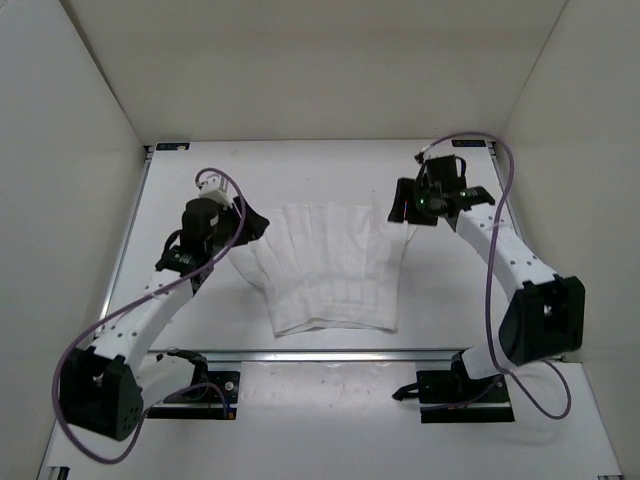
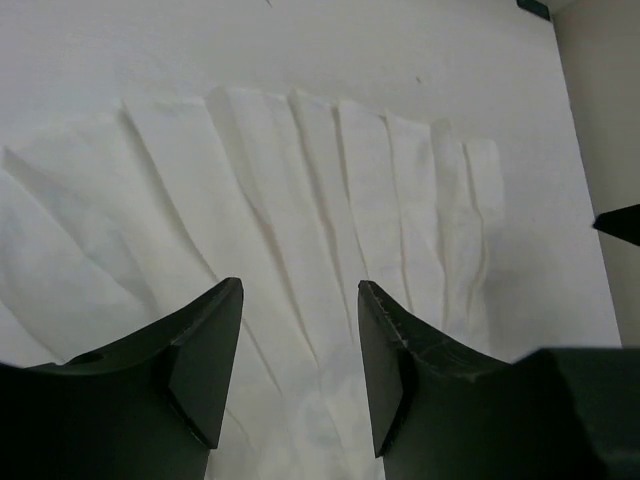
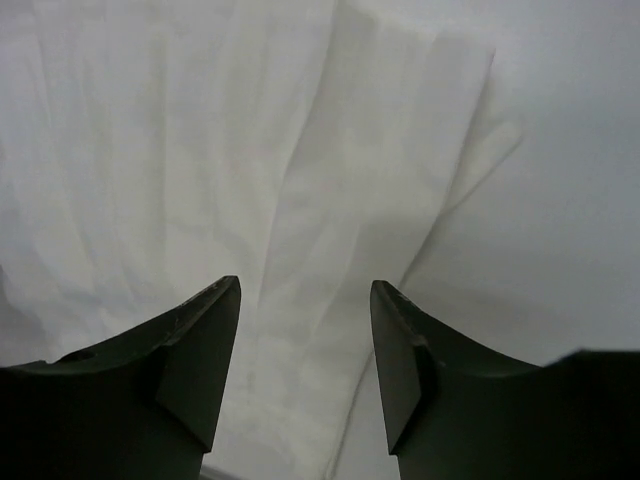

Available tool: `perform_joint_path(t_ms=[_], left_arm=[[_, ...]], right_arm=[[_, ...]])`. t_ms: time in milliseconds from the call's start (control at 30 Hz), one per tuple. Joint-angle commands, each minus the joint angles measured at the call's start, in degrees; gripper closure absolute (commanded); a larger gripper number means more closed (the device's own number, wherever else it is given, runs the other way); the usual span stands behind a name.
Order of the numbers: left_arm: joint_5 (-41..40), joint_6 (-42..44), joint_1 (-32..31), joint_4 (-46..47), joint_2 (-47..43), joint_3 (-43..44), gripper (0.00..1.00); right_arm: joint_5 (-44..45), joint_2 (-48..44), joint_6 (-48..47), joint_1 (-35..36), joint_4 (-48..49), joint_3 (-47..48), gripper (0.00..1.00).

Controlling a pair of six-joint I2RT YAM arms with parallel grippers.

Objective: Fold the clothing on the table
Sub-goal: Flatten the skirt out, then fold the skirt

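Flanking clothing (image 1: 330, 270), parted claws (image 2: 300, 295) (image 3: 305, 290), seemingly aloft

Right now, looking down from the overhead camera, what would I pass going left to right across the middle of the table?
left gripper → clothing → right gripper, all over the white table.

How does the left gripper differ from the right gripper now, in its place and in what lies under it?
The left gripper hangs over the left side of the clothing, while the right gripper hangs at its far right corner. Between the left gripper's fingers only fabric shows. By the right gripper's fingers, the fabric's edge and the bare table show. Both grippers are open and hold nothing.
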Motion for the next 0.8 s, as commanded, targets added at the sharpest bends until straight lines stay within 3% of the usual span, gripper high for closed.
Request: perform_joint_path(t_ms=[0, 167, 233, 500, 567, 700, 767], left_arm=[[1.9, -4.0, -6.0, -5.7, -7.2, -6.1, 0.4], [-3.4, -8.5, -15.0, -14.8, -14.0, -13.9, 0.38], [-2.5, -9.6, -15.4, -16.1, -16.1, -16.9, 0.36], [-1.6, -13.3, -19.3, -18.5, -18.4, -22.2, 0.37], [-1.2, -13.6, -20.6, -18.9, -17.3, -23.0, 0.37], [-1.0, -13.9, -21.5, -20.0, -17.7, -24.2, 0.37], [-1.3, -13.9, -21.6, -21.0, -18.2, -25.0, 0.37]], right_arm=[[2.9, -8.3, 4.0, 3.7, -0.5, -10.3, 0.49], [6.0, -15.5, 10.6, 11.4, -2.5, -26.0, 0.51], [7.2, -17.2, 13.2, 15.0, -3.7, -30.4, 0.51], [9.1, -18.8, 18.4, 22.2, -6.3, -38.0, 0.51], [8.4, -19.3, 19.0, 22.4, -4.7, -40.0, 0.6], [6.4, -19.1, 18.3, 21.4, -1.4, -43.0, 0.65], [6.0, -18.8, 17.7, 21.0, -0.2, -43.2, 0.78]])
